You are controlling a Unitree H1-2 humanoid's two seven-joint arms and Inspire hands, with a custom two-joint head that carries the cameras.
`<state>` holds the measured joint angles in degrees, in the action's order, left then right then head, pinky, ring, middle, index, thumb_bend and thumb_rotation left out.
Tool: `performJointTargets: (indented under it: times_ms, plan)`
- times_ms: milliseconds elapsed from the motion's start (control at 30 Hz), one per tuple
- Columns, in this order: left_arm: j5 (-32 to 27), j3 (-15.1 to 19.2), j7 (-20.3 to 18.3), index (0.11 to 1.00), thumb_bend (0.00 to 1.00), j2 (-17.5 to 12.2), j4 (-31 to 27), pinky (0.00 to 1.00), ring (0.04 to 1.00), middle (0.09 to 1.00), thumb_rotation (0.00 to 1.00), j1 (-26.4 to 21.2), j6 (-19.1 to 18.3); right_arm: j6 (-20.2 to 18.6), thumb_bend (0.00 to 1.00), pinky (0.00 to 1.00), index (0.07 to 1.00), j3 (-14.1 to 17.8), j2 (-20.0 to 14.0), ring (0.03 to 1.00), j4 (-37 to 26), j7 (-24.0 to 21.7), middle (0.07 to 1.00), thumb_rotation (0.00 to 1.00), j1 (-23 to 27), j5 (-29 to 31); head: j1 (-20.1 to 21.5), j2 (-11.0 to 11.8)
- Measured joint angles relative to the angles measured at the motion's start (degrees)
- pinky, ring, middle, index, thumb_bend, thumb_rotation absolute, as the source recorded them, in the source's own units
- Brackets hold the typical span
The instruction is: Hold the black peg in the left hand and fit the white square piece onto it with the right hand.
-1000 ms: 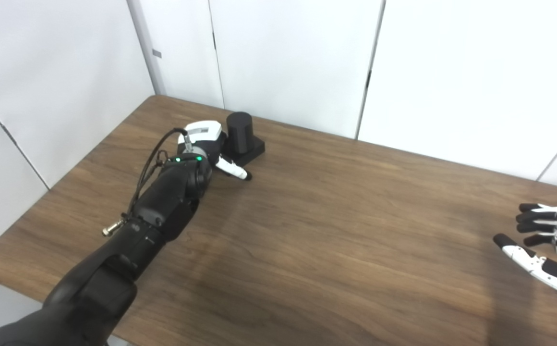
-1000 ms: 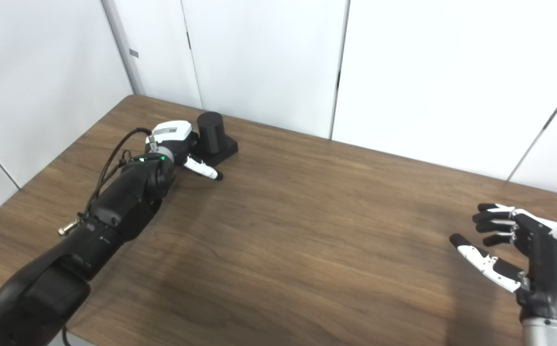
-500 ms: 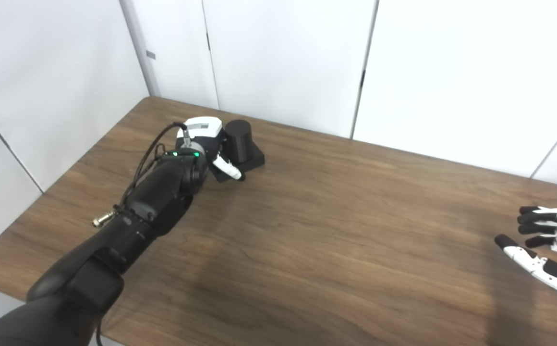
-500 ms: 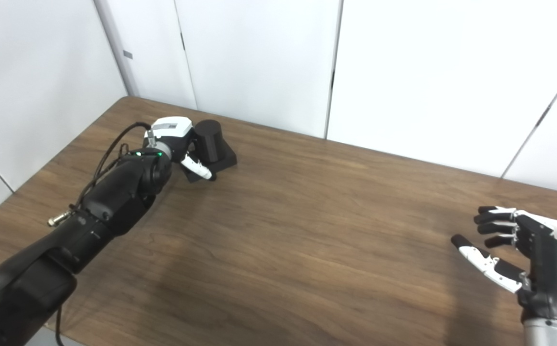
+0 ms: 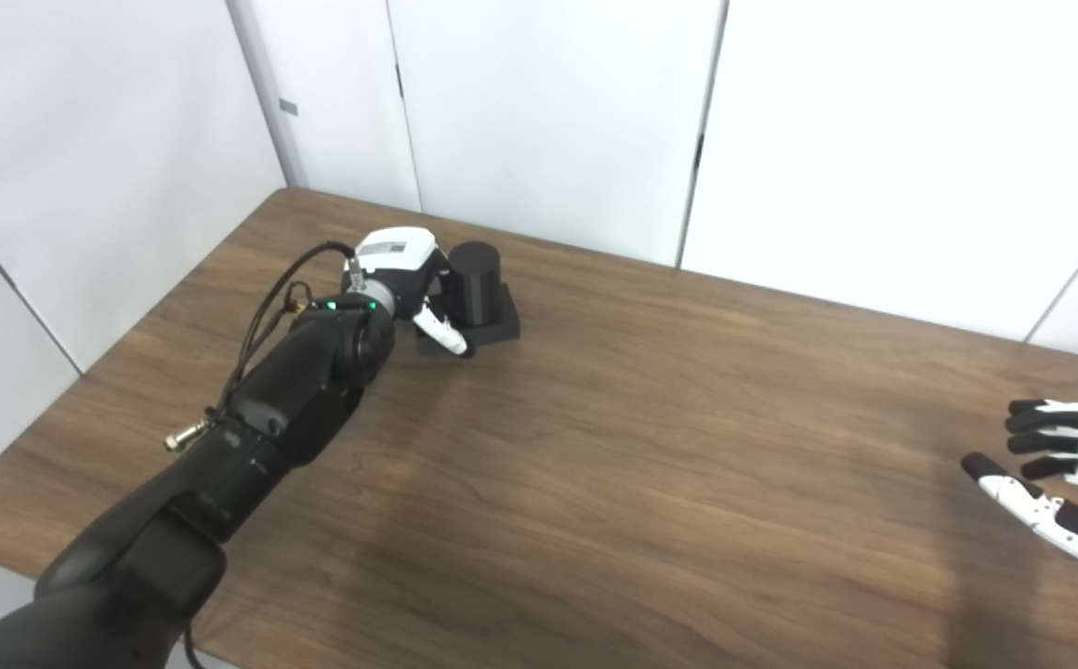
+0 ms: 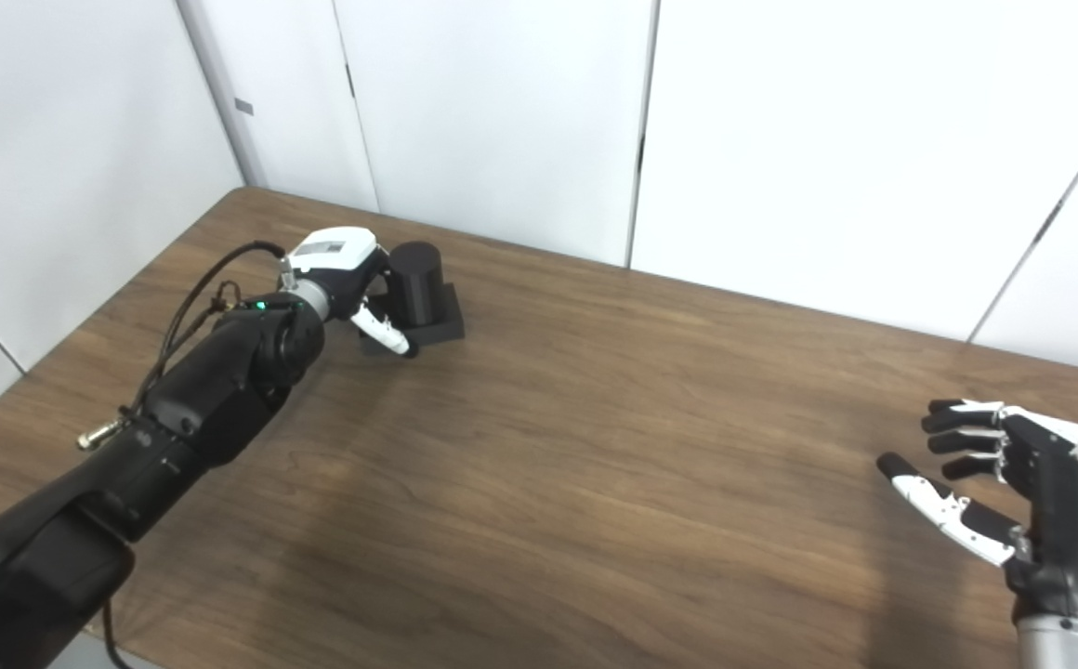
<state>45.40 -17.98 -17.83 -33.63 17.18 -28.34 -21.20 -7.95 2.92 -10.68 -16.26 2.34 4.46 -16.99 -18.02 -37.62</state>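
The left hand (image 5: 406,279) is pressed against the black peg (image 5: 474,295) at the table's (image 5: 650,446) far left corner, seemingly to grip it; whether it has closed, I cannot tell. The right hand (image 6: 1013,497) waits spread and empty. No white piece shows.

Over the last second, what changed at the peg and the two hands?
The left hand closed in on the black peg: its thumb swung from pointing out over the table to lying against the peg's square base, and the peg turned a little on the table. Whether the grasp is complete cannot be told. The right hand stayed open and empty at the right. No white square piece is in view.
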Motion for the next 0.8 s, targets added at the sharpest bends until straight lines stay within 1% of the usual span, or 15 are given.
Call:
performJointTargets:
  times_ms: [200,467,633,800]
  plan:
    - [-0.1,-0.7,0.1,0.483,0.52,0.0,-1.8,1.0,0.916,0.869,0.06,0.7,1.5,-0.3,0.5,0.44,0.492,0.0,0.0,0.549,0.0,0.0,0.655,0.11,0.0,0.1,0.5,-0.2]
    - [-0.5,-1.4,-0.1,0.482,0.52,0.2,-4.3,0.98,0.906,0.87,0.06,1.6,2.1,-0.3,0.5,0.43,0.491,-0.2,0.0,0.539,0.0,0.0,0.648,0.11,0.0,0.0,1.0,-0.4]
    - [-2.9,-1.6,-0.1,0.481,0.52,0.6,-5.1,0.93,0.881,0.85,0.06,2.1,6.6,0.0,0.5,0.43,0.491,-0.3,0.0,0.534,0.7,0.1,0.641,0.11,0.0,-0.1,1.8,-0.4]
    - [-3.5,-2.6,-0.7,0.482,0.52,1.5,-7.4,0.95,0.894,0.857,0.06,2.7,8.3,0.6,0.5,0.44,0.491,-0.3,0.0,0.546,0.7,0.4,0.649,0.11,0.0,-0.2,2.3,-0.4]
